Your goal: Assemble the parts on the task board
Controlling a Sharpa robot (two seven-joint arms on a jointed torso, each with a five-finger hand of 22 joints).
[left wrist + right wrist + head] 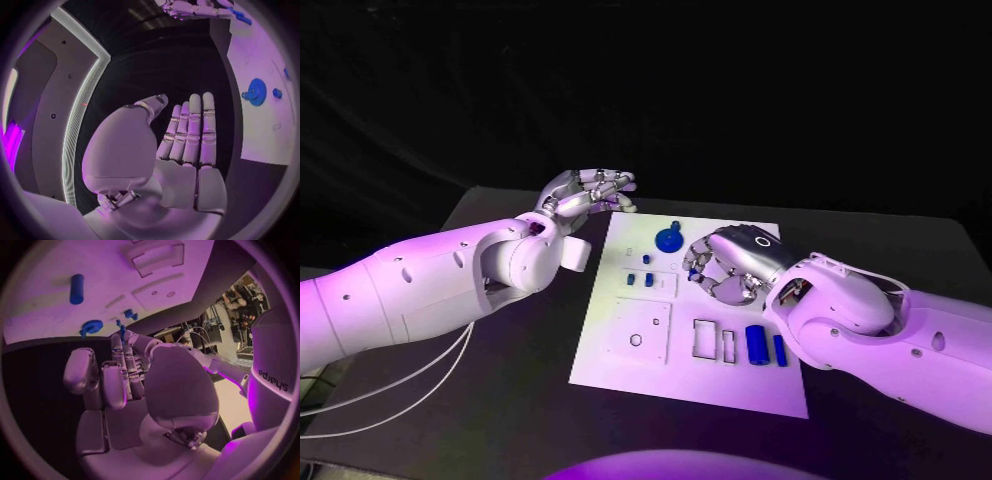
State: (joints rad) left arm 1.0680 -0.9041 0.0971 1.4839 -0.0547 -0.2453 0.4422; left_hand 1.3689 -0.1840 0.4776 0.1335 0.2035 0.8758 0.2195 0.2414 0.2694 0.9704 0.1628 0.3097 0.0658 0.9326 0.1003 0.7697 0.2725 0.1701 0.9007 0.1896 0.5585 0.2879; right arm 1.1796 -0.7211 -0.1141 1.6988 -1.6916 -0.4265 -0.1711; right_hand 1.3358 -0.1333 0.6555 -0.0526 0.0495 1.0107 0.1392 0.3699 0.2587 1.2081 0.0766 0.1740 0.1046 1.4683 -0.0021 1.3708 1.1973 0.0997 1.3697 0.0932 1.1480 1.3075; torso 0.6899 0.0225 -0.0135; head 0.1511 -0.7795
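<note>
**Assembly only partly done, several parts lie loose**

The task board (pixel 629 355) lies in the middle of the black table (pixel 906 250). At its far end a round blue disc part (pixel 669 240) sits on the board, and near it some small blue pegs (pixel 638 279) stand or lie; I cannot tell if they are fully seated. At the near right side a blue cylinder (pixel 757 344) and a thinner blue bar (pixel 780 350) lie loose beside two rectangular slots (pixel 715 340), which look unfilled. So I judge that most of the work is left.

The left hand (pixel 589 192) hovers off the far left corner of the board, its fingers apart and straight, holding nothing. The right hand (pixel 728 263) is over the middle of the board, fingers curled; it seems to pinch a small blue piece (pixel 122 331), but I cannot tell this surely.
</note>
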